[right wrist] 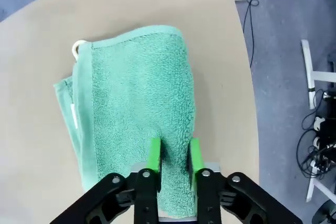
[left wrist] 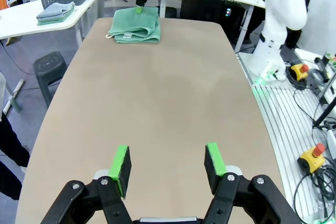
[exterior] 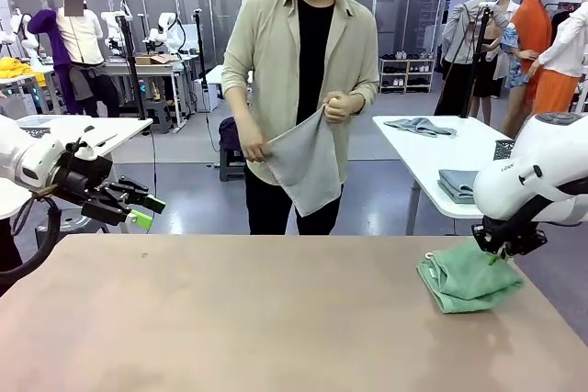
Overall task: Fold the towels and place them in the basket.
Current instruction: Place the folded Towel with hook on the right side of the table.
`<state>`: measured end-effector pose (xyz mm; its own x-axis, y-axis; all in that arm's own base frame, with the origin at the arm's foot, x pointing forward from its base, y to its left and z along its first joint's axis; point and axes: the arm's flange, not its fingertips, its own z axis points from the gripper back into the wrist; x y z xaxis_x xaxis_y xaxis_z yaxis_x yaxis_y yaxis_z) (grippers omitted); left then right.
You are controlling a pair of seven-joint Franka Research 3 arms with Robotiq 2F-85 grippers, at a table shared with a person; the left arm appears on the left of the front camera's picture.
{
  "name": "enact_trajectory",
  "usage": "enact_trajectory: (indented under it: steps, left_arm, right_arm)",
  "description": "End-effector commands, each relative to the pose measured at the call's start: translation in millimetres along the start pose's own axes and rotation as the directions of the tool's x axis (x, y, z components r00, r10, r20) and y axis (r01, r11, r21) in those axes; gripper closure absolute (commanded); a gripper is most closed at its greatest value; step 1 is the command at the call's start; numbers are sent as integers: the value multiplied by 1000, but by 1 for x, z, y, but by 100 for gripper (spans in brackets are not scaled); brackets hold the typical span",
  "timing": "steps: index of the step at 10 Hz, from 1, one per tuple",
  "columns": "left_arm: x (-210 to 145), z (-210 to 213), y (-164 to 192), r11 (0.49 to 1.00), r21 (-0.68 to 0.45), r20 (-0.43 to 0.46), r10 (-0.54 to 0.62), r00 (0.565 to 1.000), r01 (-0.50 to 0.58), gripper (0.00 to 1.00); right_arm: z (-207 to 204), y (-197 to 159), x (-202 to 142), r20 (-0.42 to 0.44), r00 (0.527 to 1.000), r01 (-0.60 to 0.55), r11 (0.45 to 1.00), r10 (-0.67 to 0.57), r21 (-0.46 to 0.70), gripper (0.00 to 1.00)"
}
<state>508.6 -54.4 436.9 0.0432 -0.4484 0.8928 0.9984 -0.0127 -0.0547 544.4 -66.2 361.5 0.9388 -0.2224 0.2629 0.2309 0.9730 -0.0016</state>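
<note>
While the right pincer (right wrist: 174,144) straddles the green towel's (right wrist: 139,87) end, narrowly parted, grip unclear, the left pincer (left wrist: 168,163) gapes empty, well apart.

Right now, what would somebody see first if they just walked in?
Probably the person across the table, holding up a pale grey towel. Then the folded mint green towel on the table's right side, with the right pincer down on its edge, pads slightly apart. The left pincer hangs open at the left.
</note>
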Motion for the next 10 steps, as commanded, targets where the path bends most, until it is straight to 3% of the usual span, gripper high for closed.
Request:
enact_trajectory:
  steps: [1, 4, 7, 8, 10]
  left_arm:
    - [2, 1, -2, 1000, 1, 3, -4, 1000, 4, 28]
    - [2, 1, -2, 1000, 1, 3, -4, 1000, 4, 28]
    - [2, 1, -2, 1000, 1, 3, -4, 1000, 4, 28]
    - [2, 1, -2, 1000, 1, 3, -4, 1000, 4, 28]
    - [2, 1, -2, 1000, 1, 3, -4, 1000, 4, 28]
  right_arm:
    - [0, -1, 2, 3, 999, -42, 999, 42, -9, 54]
    - [28, 1, -4, -5, 996, -88, 996, 88, 26, 25]
    - [153, 36, -43, -13, 991, -129, 987, 131, 95, 25]
    - [207, 57, -68, -28, 988, -146, 985, 149, 93, 25]
    - [276, 91, -113, -63, 984, -161, 980, 169, 117, 25]
